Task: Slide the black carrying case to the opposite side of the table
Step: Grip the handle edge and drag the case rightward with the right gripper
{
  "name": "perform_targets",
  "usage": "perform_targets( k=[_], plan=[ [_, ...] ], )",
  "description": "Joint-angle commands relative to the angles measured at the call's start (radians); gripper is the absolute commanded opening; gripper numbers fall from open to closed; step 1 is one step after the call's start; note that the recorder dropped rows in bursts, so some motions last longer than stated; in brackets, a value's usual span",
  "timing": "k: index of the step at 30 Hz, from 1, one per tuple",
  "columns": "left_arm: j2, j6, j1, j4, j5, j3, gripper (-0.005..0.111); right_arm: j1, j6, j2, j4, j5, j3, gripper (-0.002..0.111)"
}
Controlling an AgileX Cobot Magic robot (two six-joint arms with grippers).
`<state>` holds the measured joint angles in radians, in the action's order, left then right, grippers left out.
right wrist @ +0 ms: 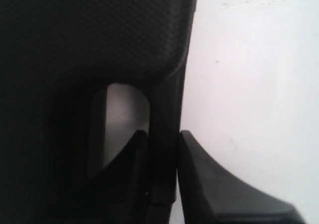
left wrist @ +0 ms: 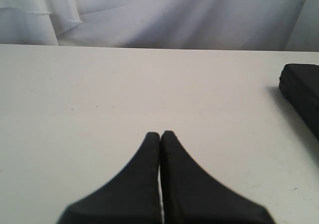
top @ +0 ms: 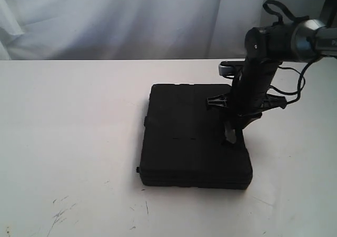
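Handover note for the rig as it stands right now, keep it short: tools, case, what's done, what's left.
Left tool: shut, empty, over bare table, apart from the case.
Right tool: closed on the handle at the right edge of the black carrying case, with one finger through the handle opening and one outside.
Case: lying flat on the table, right of centre in the exterior view.
Done: handle gripped.
To do: slide the case across to the opposite side, then release. Whether the slide has begun cannot be told.

The right gripper clamps the handle of the black case; white table lies beside.
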<state>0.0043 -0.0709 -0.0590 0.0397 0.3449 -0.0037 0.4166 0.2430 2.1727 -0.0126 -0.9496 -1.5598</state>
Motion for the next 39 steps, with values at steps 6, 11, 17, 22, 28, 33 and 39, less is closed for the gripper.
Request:
perform_targets(
  k=[6,11,17,22,28,33,39],
  plan=[
    [-0.004,-0.002,0.001,0.000,-0.011,0.004,0.000,-0.080,-0.012,-0.023,-0.150,-0.116,0.002,0.000],
    [-0.004,-0.002,0.001,0.000,-0.011,0.004,0.000,-0.113,-0.003,-0.023,-0.184,-0.142,0.002,0.000],
    [-0.004,-0.002,0.001,0.000,-0.011,0.004,0.000,-0.163,-0.003,-0.023,-0.213,-0.147,0.002,0.000],
    [-0.004,-0.002,0.001,0.000,-0.011,0.004,0.000,-0.210,-0.029,-0.023,-0.215,-0.147,0.002,0.000],
    [-0.004,-0.002,0.001,0.000,-0.011,0.004,0.000,-0.241,-0.062,-0.023,-0.206,-0.145,0.002,0.000],
    [-0.004,-0.002,0.001,0.000,-0.011,0.004,0.000,-0.247,-0.072,-0.023,-0.208,-0.141,0.002,0.000],
    [-0.004,-0.002,0.001,0.000,-0.011,0.004,0.000,-0.267,-0.076,-0.023,-0.208,-0.141,0.002,0.000]
  ],
)
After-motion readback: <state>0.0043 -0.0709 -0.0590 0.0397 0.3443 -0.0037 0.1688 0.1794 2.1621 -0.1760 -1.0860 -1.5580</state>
